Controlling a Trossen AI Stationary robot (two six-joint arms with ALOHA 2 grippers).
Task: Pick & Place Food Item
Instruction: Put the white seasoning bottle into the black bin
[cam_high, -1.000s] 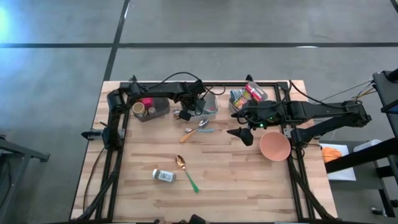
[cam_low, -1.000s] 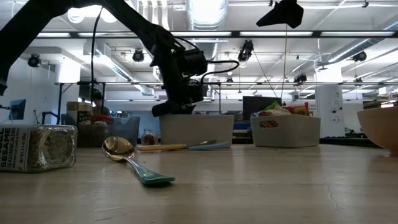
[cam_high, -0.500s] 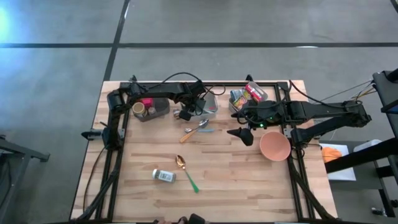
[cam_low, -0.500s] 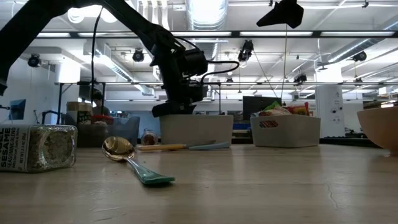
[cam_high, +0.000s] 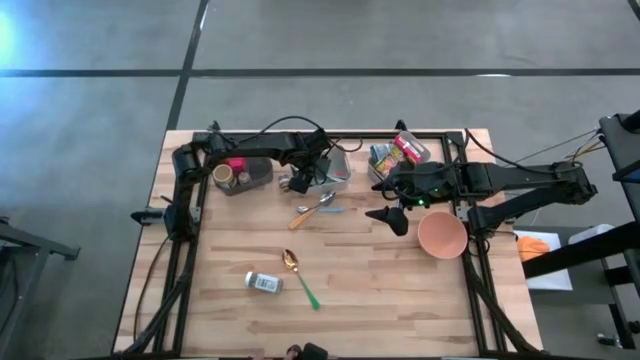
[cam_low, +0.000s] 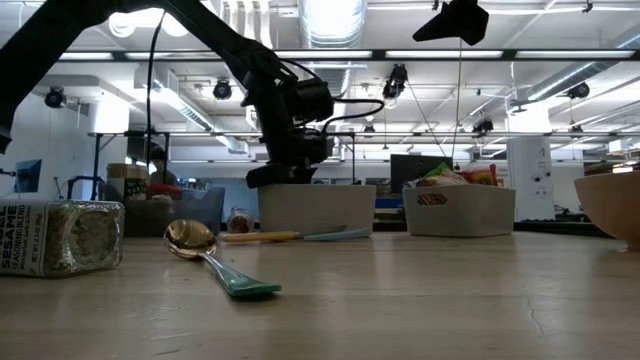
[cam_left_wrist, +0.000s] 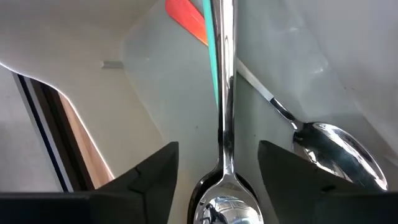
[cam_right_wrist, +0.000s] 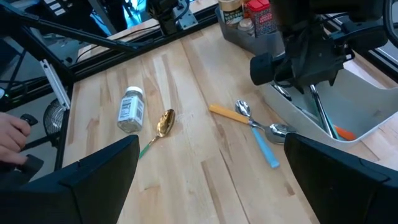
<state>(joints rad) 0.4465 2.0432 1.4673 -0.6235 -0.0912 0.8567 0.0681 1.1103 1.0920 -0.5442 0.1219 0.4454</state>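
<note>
Over the white rectangular plastic bin (cam_high: 335, 167) at the back of the wooden tabletop (cam_high: 350, 270), the left gripper (cam_high: 303, 180) hangs with its jaws parted. Between them, in the left wrist view, a shiny silver metal spoon (cam_left_wrist: 222, 124) stands nearly upright in the bin; whether the fingers (cam_left_wrist: 149, 177) touch it cannot be told. A second silver spoon (cam_left_wrist: 323, 146) and an orange-handled utensil (cam_left_wrist: 186, 15) lie on the bin's floor.

Just in front of the bin, on the tabletop, a yellow-handled spoon (cam_high: 305, 213) and a light-blue-handled spoon (cam_high: 328, 208) lie crossed. Nearer the front edge rest a gold spoon with a green handle (cam_high: 298, 274) and, beside it, a small glass jar of sesame seasoning (cam_high: 264, 283) on its side.

The right gripper (cam_high: 390, 215) waits above the middle of the tabletop, jaws spread wide and empty, just beside a pink round bowl (cam_high: 441, 235). Behind it a grey bin of packaged food items (cam_high: 398, 155) sits at the back, and another grey bin holding small jars (cam_high: 240, 174) stands at the back left. A person's hand (cam_right_wrist: 11, 134) shows at the edge of the right wrist view.
</note>
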